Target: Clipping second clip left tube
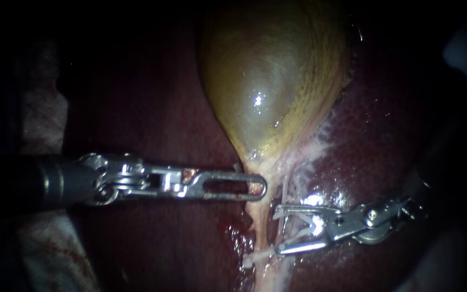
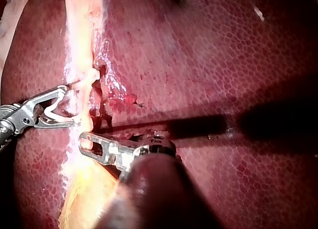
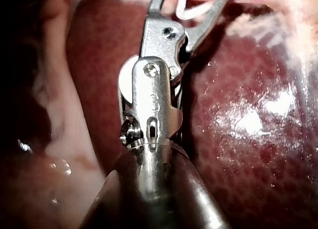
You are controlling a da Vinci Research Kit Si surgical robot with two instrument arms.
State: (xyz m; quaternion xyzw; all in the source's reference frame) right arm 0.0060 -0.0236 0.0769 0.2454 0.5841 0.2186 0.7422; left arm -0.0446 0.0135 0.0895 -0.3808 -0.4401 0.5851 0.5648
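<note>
**Q.** Which step is shown?

**A.** The approach for placing a clip is shown. The right instrument [image 1: 277,230] is held with its jaws apart, and a white clip [image 1: 313,226] is seated between them. The jaw tips lie at the edge of the pale tube [image 1: 261,232], which runs down from the gallbladder [image 1: 266,81] over the liver [image 1: 374,135]. The clip is not yet closed.

**Q.** And the left instrument [image 1: 261,189]?

**A.** Its jaws are seen clamped on the neck of the gallbladder, just above the tube, and the tube appears to be held taut by this grip.

**Q.** What is called for next?

**A.** It is judged that the open jaws are to be advanced until the tube is wholly spanned, clear of the left instrument. Only then is the clip to be squeezed shut. Whether the tube is fully spanned at this moment cannot be told.
</note>
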